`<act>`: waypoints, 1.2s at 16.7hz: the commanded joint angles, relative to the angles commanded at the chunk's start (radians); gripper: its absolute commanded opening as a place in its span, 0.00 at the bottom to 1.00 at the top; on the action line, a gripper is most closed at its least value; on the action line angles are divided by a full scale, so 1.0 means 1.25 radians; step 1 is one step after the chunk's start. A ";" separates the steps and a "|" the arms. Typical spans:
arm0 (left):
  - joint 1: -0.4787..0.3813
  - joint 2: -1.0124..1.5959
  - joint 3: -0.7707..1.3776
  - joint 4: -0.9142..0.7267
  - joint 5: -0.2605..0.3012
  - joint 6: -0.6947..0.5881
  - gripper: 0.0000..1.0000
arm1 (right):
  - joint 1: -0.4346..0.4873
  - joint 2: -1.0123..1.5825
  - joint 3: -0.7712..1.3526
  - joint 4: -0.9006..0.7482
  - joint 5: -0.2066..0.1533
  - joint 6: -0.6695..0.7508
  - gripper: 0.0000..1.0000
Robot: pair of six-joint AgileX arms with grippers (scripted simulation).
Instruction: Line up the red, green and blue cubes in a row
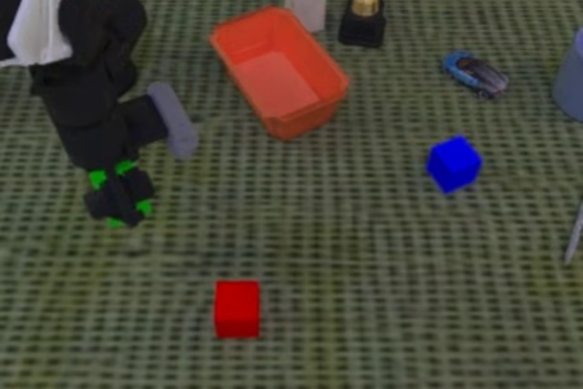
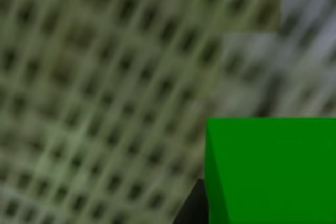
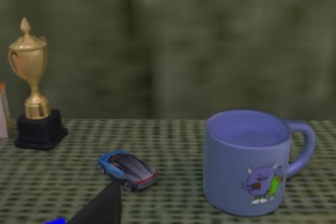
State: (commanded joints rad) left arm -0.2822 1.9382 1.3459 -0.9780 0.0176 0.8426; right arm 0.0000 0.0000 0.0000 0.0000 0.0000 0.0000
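Status: 0 of 3 aligned; left gripper, jaws closed on green cube, sits well left of orange tray; red cube below tray, blue cube to its right; right jaws: cannot tell.

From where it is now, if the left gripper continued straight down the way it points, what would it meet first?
Probably only the table. The left gripper points down at the left side with the green cube in it, and the mat beneath looks bare. How high it hangs is unclear.
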 joint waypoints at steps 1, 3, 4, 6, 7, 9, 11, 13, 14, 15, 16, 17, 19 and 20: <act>-0.053 0.010 0.018 -0.010 0.000 -0.011 0.00 | 0.000 0.000 0.000 0.000 0.000 0.000 1.00; -0.167 0.029 0.055 -0.029 -0.001 -0.037 0.00 | 0.000 0.000 0.000 0.000 0.000 0.000 1.00; -0.225 0.038 0.073 -0.038 -0.001 -0.050 0.00 | 0.000 0.000 0.000 0.000 0.000 0.000 1.00; -0.332 0.051 0.106 -0.054 -0.002 -0.076 0.00 | 0.000 0.000 0.000 0.000 0.000 0.000 1.00; -0.378 0.057 0.121 -0.060 -0.002 -0.087 0.00 | 0.000 0.000 0.000 0.000 0.000 0.000 1.00; -0.445 0.065 0.144 -0.071 -0.003 -0.105 0.00 | 0.000 0.000 0.000 0.000 0.000 0.000 1.00; -0.478 0.069 0.156 -0.076 -0.004 -0.115 0.00 | 0.000 0.000 0.000 0.000 0.000 0.000 1.00; -0.482 0.069 0.158 -0.077 -0.004 -0.116 0.00 | 0.000 0.000 0.000 0.000 0.000 0.000 1.00; -0.482 0.069 0.158 -0.077 -0.004 -0.116 0.00 | 0.000 0.000 0.000 0.000 0.000 0.000 1.00; -0.479 0.066 0.155 -0.075 -0.003 -0.114 0.00 | 0.000 0.000 0.000 0.000 0.000 0.000 1.00; -0.479 0.067 0.154 -0.072 -0.003 -0.114 0.00 | 0.000 0.000 0.000 0.000 0.000 0.000 1.00; -0.479 0.071 0.148 -0.062 -0.003 -0.115 0.00 | 0.000 0.000 0.000 0.000 0.000 0.000 1.00; -0.479 0.088 0.124 -0.021 -0.002 -0.116 0.00 | 0.000 0.000 0.000 0.000 0.000 0.000 1.00; -0.479 0.100 0.110 0.006 -0.002 -0.118 0.00 | 0.000 0.000 0.000 0.000 0.000 0.000 1.00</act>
State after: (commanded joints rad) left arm -0.8808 2.0628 1.4829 -0.9710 0.0155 0.6957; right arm 0.0000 0.0000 0.0000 0.0000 0.0000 0.0000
